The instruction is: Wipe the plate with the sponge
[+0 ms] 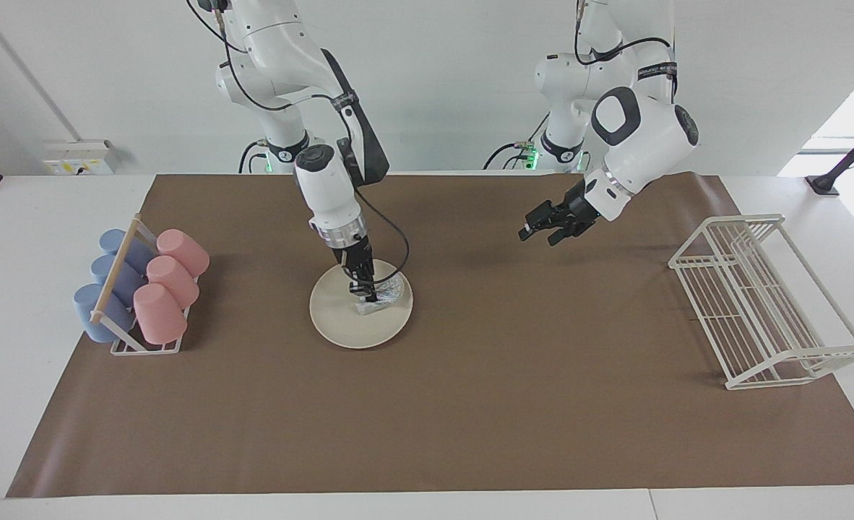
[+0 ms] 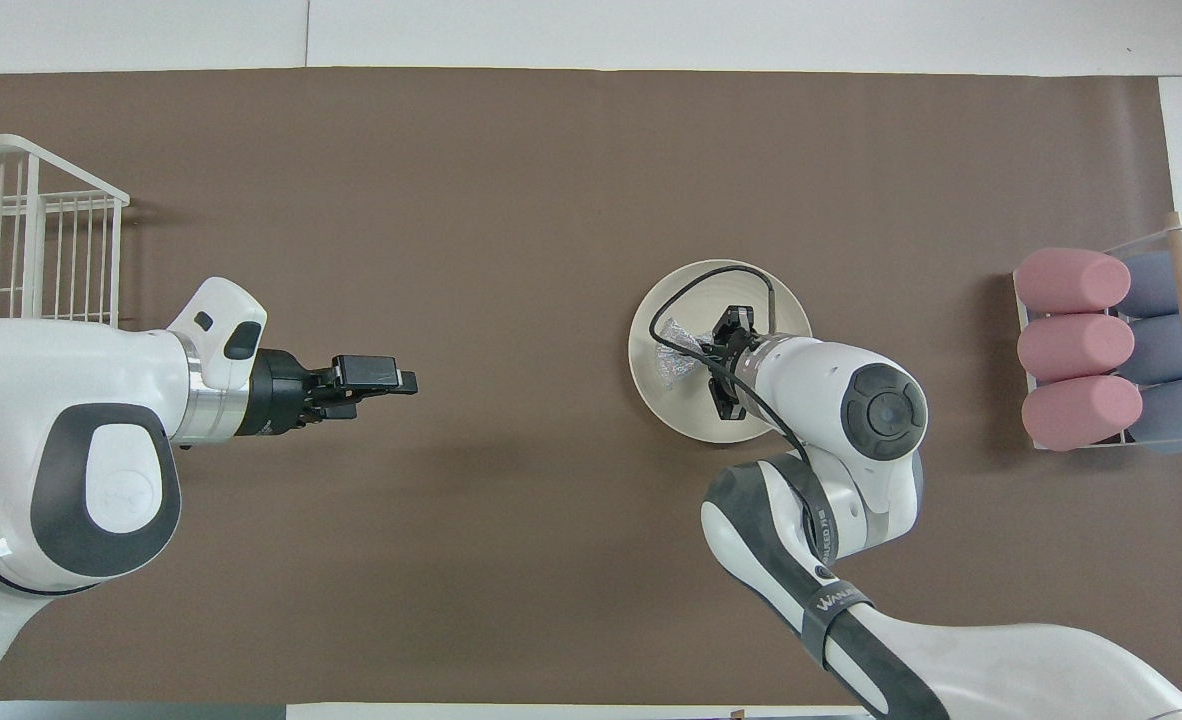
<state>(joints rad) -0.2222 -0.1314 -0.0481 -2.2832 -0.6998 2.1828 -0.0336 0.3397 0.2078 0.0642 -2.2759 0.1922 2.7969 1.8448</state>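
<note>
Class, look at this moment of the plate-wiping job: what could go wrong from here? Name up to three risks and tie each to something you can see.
1. The plate lies loose on the brown mat; no arm steadies it, so wiping could slide it.
2. The right pincer, shut on the sponge, works near the plate's middle; a stroke might run off onto the mat.
3. The arm's cable hangs over the plate and might snag.
</note>
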